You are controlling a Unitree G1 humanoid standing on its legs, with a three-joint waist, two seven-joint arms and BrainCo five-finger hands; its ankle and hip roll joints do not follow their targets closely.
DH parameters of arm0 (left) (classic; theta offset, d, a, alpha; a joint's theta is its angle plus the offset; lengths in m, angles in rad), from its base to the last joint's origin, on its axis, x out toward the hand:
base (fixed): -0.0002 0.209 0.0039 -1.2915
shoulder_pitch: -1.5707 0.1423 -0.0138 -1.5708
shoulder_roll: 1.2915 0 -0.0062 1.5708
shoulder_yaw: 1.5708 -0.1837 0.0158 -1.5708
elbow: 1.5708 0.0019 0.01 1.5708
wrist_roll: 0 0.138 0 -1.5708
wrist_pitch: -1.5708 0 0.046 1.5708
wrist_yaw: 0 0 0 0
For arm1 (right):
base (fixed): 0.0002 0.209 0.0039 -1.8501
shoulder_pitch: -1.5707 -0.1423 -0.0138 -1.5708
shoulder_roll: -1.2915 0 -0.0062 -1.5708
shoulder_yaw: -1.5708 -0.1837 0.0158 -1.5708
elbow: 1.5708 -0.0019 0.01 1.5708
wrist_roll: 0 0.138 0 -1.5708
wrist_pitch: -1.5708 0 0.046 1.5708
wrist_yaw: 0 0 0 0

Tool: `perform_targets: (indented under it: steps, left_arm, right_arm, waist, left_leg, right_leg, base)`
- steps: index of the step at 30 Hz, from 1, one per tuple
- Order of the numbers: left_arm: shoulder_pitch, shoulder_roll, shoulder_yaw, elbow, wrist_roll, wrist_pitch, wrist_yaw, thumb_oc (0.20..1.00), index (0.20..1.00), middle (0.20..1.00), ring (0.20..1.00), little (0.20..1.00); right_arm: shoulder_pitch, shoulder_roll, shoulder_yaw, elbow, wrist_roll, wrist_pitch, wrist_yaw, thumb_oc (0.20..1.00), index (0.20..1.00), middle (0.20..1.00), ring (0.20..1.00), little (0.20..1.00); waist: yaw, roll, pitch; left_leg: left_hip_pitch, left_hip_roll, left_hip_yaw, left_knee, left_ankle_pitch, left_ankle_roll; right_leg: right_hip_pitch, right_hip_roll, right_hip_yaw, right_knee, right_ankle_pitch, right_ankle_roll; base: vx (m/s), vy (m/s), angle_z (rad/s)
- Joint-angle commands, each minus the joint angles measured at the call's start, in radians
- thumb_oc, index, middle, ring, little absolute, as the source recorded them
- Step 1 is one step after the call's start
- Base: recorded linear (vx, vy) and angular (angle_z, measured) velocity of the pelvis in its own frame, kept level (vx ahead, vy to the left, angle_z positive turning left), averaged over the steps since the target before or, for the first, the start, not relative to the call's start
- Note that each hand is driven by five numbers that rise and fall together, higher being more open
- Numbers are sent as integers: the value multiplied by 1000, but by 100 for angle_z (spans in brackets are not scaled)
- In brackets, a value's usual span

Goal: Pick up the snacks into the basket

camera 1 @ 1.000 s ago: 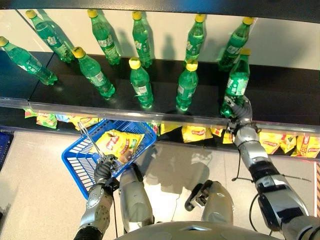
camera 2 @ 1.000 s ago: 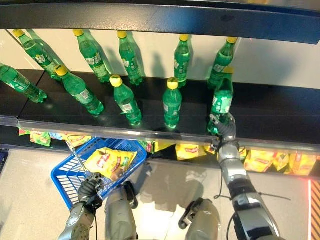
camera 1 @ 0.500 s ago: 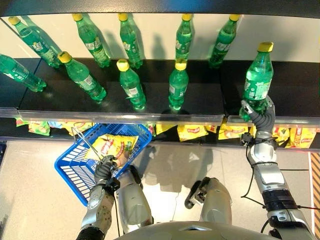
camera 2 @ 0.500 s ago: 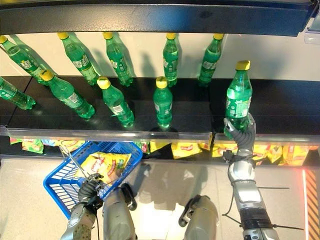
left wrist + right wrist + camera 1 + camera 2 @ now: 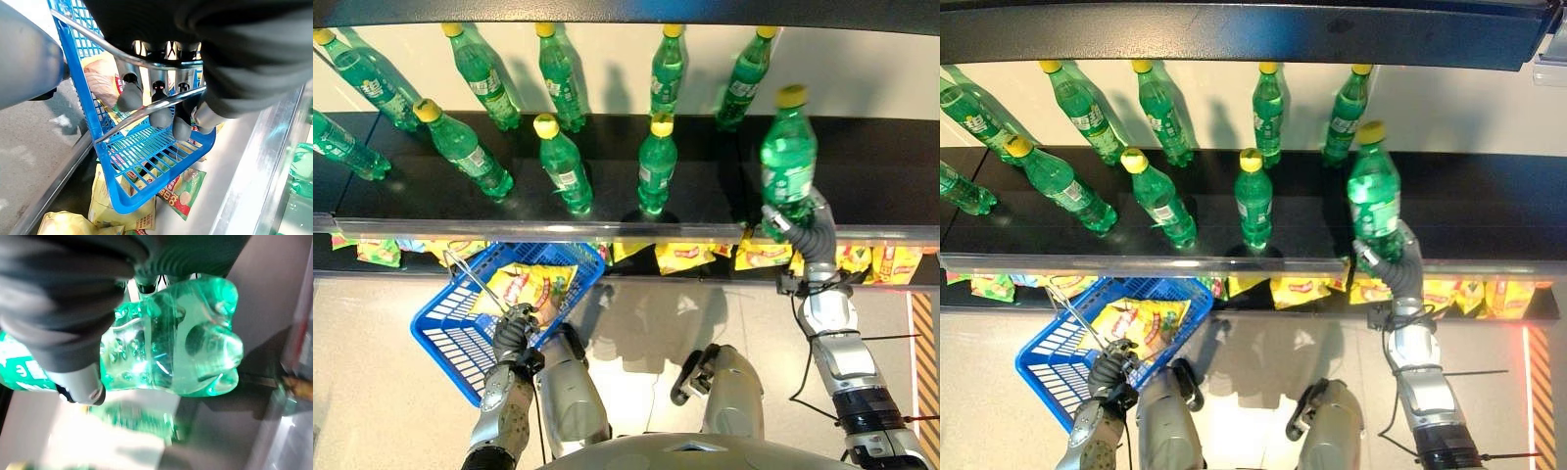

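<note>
A blue wire basket [image 5: 445, 343] hangs at the lower left, its metal handle [image 5: 146, 105] gripped by my left hand [image 5: 514, 333], whose fingers curl round it. A yellow snack bag lies inside the basket. My right hand [image 5: 800, 223] is shut on the lower part of a green bottle with a yellow cap [image 5: 788, 157], held upright just above the front edge of the black shelf [image 5: 705, 191]. The bottle's base [image 5: 186, 347] shows past the hand in the right wrist view. More yellow snack bags [image 5: 685, 258] lie in a row on the lower shelf under the rail.
Several green bottles [image 5: 656, 166] stand on the black shelf in two rows. A metal rail [image 5: 607, 230] runs along the shelf's front edge. Light floor [image 5: 646, 313] lies in front of the shelves. Snack bags [image 5: 181, 191] also lie below the basket.
My right hand has carried the green bottle leftward along the shelf front, after lifting it off the shelf. The left hand still holds the basket. The camera has shifted slightly.
</note>
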Motion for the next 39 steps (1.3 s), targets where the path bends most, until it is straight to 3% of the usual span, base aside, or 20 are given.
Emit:
perform_targets:
  steps: [1,12,22,27,29,33,39]
  left_arm:
    - [10,45,10,-159,19,-108,-55,200,200,200,200,200]
    - [3,63,-1,-171,28,-115,-65,200,200,200,200,200]
    - [0,77,-11,-175,20,-107,-83,200,200,200,200,200]
    - [30,102,-30,-275,0,-89,-103,200,200,200,200,200]
    - [34,104,-30,-297,1,-85,-104,200,200,200,200,200]
    - [45,118,-64,-394,-7,-71,-113,200,200,200,200,200]
    - [49,152,-80,-462,19,-54,-114,200,200,200,200,200]
  right_arm:
    - [-30,-46,-43,-188,0,-136,38,200,200,200,200,200]
    - [-46,-149,149,-187,-46,-120,157,200,200,200,200,200]
    - [-283,-173,406,-83,-13,-63,279,200,200,200,200,200]
    - [-494,-93,521,22,26,15,319,200,200,200,200,200]
    - [-520,-63,529,60,32,22,312,200,200,200,200,200]
    - [-668,69,572,212,26,72,279,200,200,200,200,200]
    - [-791,161,602,353,3,102,266,200,200,200,200,200]
  waist:
    - [8,-16,-38]
    - [34,-24,-26]
    - [102,-24,-9]
    - [171,-26,2]
    - [179,-28,7]
    - [236,-32,18]
    - [282,-44,27]
  left_leg:
    - [34,13,4,104,-95,13]
    - [49,6,1,84,-83,10]
    - [41,-4,-20,66,-60,8]
    - [27,-14,-47,56,-48,9]
    - [27,-15,-52,54,-47,10]
    - [24,-24,-71,41,-40,14]
    - [10,-30,-96,33,-33,14]
  right_leg:
    - [42,-23,4,-102,139,91]
    - [57,-25,-5,-109,144,95]
    - [79,-28,-36,-115,148,92]
    - [101,-23,-71,-118,146,82]
    - [106,-21,-75,-121,147,81]
    - [125,-14,-96,-129,149,75]
    - [138,-1,-120,-138,144,66]
  base:
    - [16,-7,3]
    - [4,-1,2]
    - [-9,-18,7]
    - [-30,-51,17]
    - [-15,-31,18]
    - [-36,-54,13]
    - [-26,-44,13]
